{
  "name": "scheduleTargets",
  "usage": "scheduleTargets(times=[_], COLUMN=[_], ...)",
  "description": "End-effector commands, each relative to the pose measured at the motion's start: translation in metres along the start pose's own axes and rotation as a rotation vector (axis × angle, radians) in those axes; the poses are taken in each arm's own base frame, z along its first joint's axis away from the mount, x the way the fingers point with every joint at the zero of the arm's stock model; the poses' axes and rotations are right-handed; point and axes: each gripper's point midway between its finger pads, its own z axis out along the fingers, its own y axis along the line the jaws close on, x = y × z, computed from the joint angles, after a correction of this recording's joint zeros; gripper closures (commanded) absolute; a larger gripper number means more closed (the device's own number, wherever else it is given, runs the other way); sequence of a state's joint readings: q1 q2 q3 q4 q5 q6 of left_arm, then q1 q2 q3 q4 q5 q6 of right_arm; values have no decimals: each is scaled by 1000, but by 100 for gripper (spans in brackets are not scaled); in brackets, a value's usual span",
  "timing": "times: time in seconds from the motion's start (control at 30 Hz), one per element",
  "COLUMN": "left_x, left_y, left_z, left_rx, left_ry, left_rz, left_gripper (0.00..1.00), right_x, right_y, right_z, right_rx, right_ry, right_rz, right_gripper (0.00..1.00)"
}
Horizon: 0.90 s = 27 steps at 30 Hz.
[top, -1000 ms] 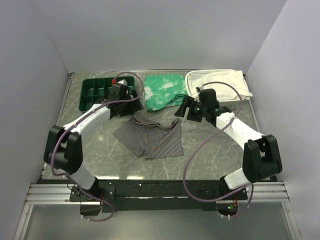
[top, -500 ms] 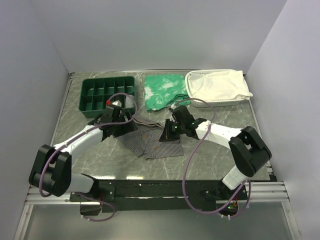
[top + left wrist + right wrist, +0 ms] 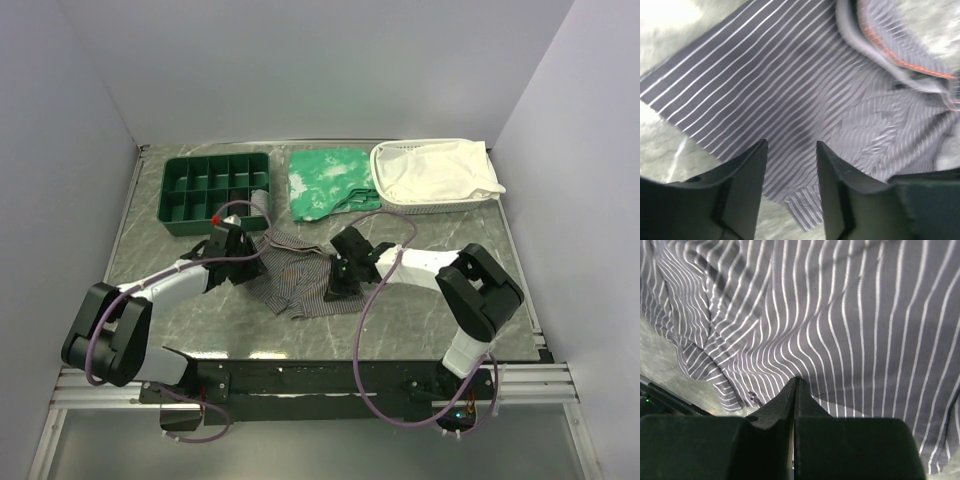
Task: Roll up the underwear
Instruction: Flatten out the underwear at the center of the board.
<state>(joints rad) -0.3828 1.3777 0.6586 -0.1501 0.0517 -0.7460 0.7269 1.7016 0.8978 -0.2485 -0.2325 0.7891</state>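
The underwear (image 3: 300, 282) is a pair of grey boxer briefs in soft fabric with fine pinstripes, lying loosely crumpled rather than flat near the middle of the grey marbled surface (image 3: 430, 320). Its waistband (image 3: 875, 40), edged with a thin orange-red line, is bunched and folded over along the far side, while the leg ends point toward the near edge, one corner reaching nearest. Seen close from the left the cloth lies fairly smooth, whereas from the right its stripes bend into soft ridges and shadowed folds.
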Motion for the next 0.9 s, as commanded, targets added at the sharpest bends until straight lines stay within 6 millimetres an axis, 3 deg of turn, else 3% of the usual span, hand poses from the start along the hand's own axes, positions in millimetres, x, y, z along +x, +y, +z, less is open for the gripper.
scheduleTargets(times=[0.0,0.13,0.27,0.3,0.37,0.4,0.43,0.47,0.5,0.6,0.7,0.8,0.87], left_x=[23,58,92,105,126,144,150,159,174,186,183,163,137], left_y=[22,30,41,34,31,23,20,24,23,31,23,5,-14], left_z=[9,12,4,0,-14,-22,-29,-35,-44,-68,-84,-93,-99], left_rx=[-59,-33,-116,-116,-141,-127,-129,-156,-159,-208,-164,-95,-52], left_ry=[31,102,162,185,217,253,244,257,287,305,294,224,135], left_rz=[-65,-154,-180,-153,-181,-150,-192,-195,-173,-199,-241,-241,-217], left_gripper=[53,58,62,63,63,62,62,62,62,62,58,46,38], right_x=[6,31,55,68,77,91,95,94,105,114,108,82,63], right_y=[-23,-51,-69,-81,-84,-97,-100,-98,-110,-112,-103,-73,-58], right_z=[2,-1,-13,-17,-29,-34,-38,-47,-53,-69,-84,-101,-110], right_rx=[111,165,169,189,168,189,188,166,196,166,135,65,51], right_ry=[3,57,86,116,106,130,127,96,114,102,63,-25,-91], right_rz=[-7,-30,-44,-38,-47,-42,-41,-44,-37,-35,-54,-69,-60], right_gripper=[98,98,98,98,98,98,97,97,97,96,92,88,83])
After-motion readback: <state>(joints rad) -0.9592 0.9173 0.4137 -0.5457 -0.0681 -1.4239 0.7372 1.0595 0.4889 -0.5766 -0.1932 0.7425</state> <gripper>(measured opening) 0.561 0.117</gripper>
